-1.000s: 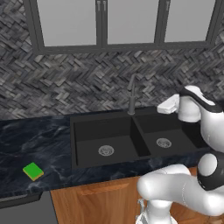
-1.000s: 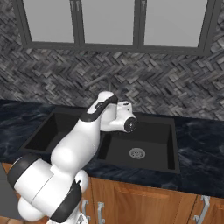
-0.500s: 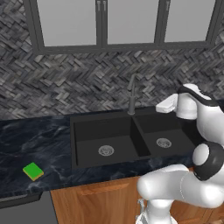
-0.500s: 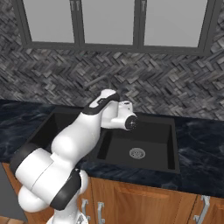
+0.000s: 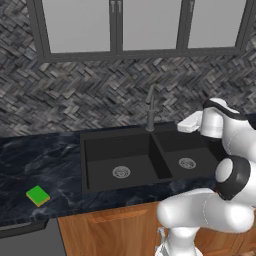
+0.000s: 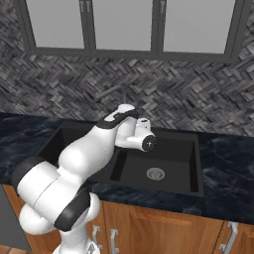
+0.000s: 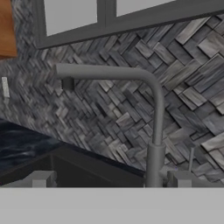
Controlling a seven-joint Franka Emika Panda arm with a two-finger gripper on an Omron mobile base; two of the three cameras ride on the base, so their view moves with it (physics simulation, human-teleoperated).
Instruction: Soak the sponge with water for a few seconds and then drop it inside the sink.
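Note:
The green sponge (image 5: pixel 38 195) lies flat on the dark counter, far left of the sink (image 5: pixel 96 150) and near the front edge. My gripper (image 7: pixel 110 182) hovers over the right basin, level with the grey faucet (image 7: pixel 155 131) and facing it. It is open, its fingertips (image 7: pixel 42 178) wide apart with nothing between them. In the left base view the white hand (image 5: pixel 189 123) hangs right of the faucet (image 5: pixel 151 108), far from the sponge. The right base view has the hand (image 6: pixel 144 142) above the sink (image 6: pixel 184 149). The water is out of view.
A herringbone tile wall (image 5: pixel 100 100) rises behind the sink, with glass-fronted cabinets (image 5: pixel 115 25) above. Dark marbled counter (image 5: pixel 40 160) spreads on both sides of the sink. Wooden cabinet fronts (image 6: pixel 163 228) run below. Each basin has a round silver drain (image 5: pixel 121 172).
The arm's lower links have swung a little, while the hand has stayed almost in place beside the faucet. The gripper is as open as before, and the sponge has not moved.

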